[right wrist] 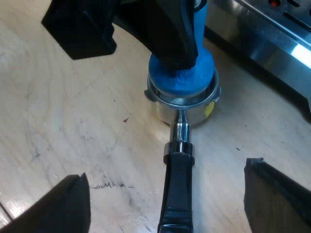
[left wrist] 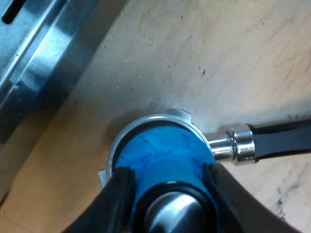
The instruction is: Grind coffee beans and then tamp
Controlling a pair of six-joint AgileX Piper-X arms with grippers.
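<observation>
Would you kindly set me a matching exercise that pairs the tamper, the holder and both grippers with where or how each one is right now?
1. tamper
2. holder
3. left gripper
4. right gripper

A. open, over the dark handle
B. lying on the wooden table
C. blue, standing in the holder
D. shut on the tamper

Pairs: 1-C; 2-B; 3-D; 4-A

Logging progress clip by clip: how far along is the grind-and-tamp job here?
Grinding looks done: the holder lies on the table, off the machine, contents hidden. In hand: left gripper holds the blue tamper seated in it; right gripper open astride the handle. Remaining: pressing the tamper down, then lifting it out.
</observation>
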